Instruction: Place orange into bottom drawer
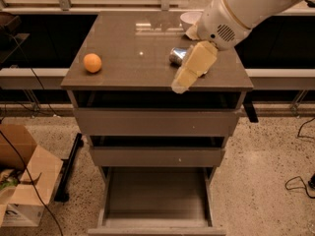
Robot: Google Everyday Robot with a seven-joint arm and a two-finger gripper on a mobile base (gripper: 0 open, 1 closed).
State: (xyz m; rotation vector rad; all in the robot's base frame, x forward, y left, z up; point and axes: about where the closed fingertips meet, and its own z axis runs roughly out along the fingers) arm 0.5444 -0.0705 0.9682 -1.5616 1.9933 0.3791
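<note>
The orange [92,63] sits on the left side of the grey-brown cabinet top [138,43], near its front edge. The bottom drawer [156,193] is pulled out below the two shut upper drawers, and its flat bottom is bare. My gripper [181,86], cream-coloured, hangs from the white arm over the front right part of the cabinet top. It is well to the right of the orange, apart from it, and holds nothing that I can see.
A crushed silver-blue can [177,54] lies just behind the gripper, partly hidden by it. A white bowl [188,18] stands at the back right, half covered by the arm. A cardboard box [22,181] and cables lie on the floor at the left.
</note>
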